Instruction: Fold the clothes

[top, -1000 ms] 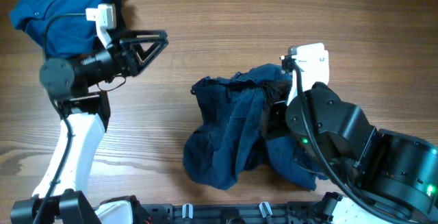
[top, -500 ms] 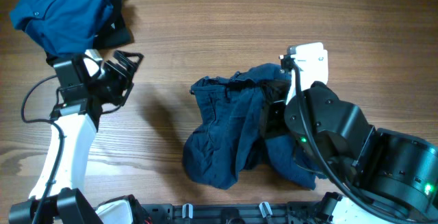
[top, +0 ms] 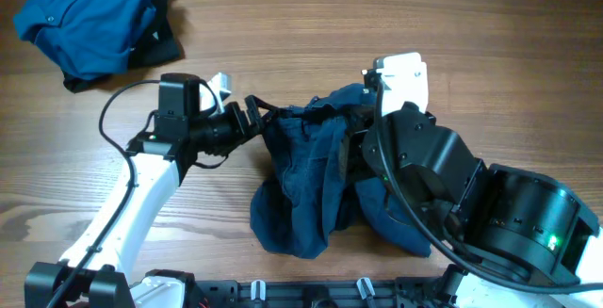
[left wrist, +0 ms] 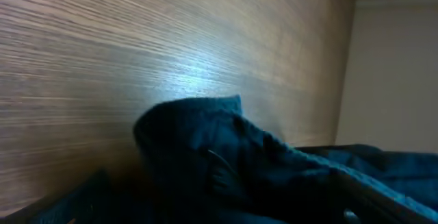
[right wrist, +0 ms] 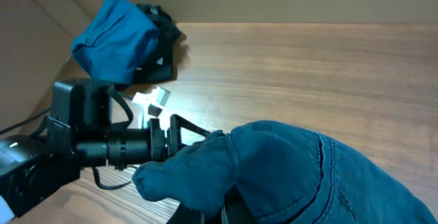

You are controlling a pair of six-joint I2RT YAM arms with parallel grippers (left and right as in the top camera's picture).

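— Two claws: how did they stand?
— The left claw (top: 252, 118) gaped wide just beside the left edge of the navy shorts (top: 311, 186), gripping nothing. The right claw (right wrist: 227, 214) was closed, apparently pinching that crumpled cloth.
— And the shirt?
— The blue shirt (top: 85, 21) lay bunched at the far-left corner of the bench (top: 283, 25), well apart.

Table (top: 490, 44): wood, visible grain, smooth, low sheen. Navy garment (top: 301, 186): soft cloth, matt, creased, stitched seams. Blue shirt (top: 85, 21): thinner cloth, matt. Left arm link (top: 132, 214): glossy white plastic. Right arm housing (top: 509, 223): semi-gloss black plastic.
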